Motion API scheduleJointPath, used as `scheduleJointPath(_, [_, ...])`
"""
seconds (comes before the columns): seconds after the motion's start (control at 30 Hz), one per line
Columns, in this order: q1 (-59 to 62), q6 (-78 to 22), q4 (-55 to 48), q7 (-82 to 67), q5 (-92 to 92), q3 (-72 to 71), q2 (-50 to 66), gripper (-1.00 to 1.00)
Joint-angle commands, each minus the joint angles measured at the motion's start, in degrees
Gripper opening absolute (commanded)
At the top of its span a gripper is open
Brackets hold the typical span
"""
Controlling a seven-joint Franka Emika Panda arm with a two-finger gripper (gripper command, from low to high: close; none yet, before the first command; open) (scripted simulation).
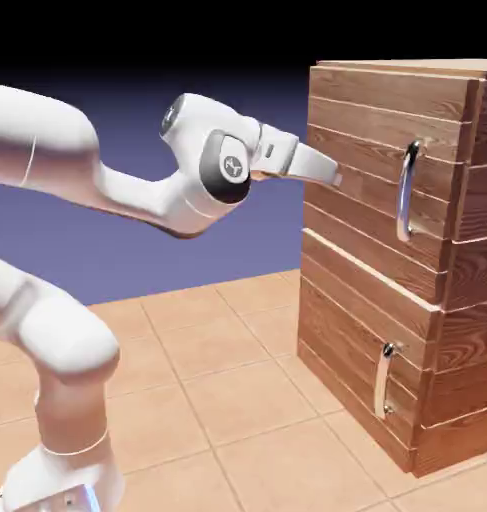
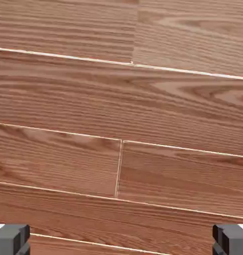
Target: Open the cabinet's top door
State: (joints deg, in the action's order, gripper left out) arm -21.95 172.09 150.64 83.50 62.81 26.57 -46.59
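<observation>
A: Gripper (image 1: 332, 172) stood with jaws wide apart, empty, facing bare planks of the top door (image 1: 372, 160).

B: Handle (image 1: 408, 190) ran vertically, off toward the exterior view's right of the jaws.

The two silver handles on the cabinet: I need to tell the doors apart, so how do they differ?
The top door's handle is longer and sits high on the cabinet; the lower door's handle is shorter and sits near the floor. The top door spans more planks than the lower door. Both handles are vertical, curved silver bars near the doors' right edge, and both doors look shut.
</observation>
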Motion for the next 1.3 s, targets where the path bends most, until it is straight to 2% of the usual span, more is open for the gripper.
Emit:
scheduleJointPath(0.0, [-0.84,-0.08,-0.41,1.63,2.5,1.06,-0.55,0.0])
scheduleJointPath(1.1, [-28.69,-2.58,-13.97,55.36,84.72,35.84,-18.8,0.0])
scheduleJointPath(1.27, [-35.12,-4.27,-18.23,55.89,86.46,38.85,-17.73,0.0])
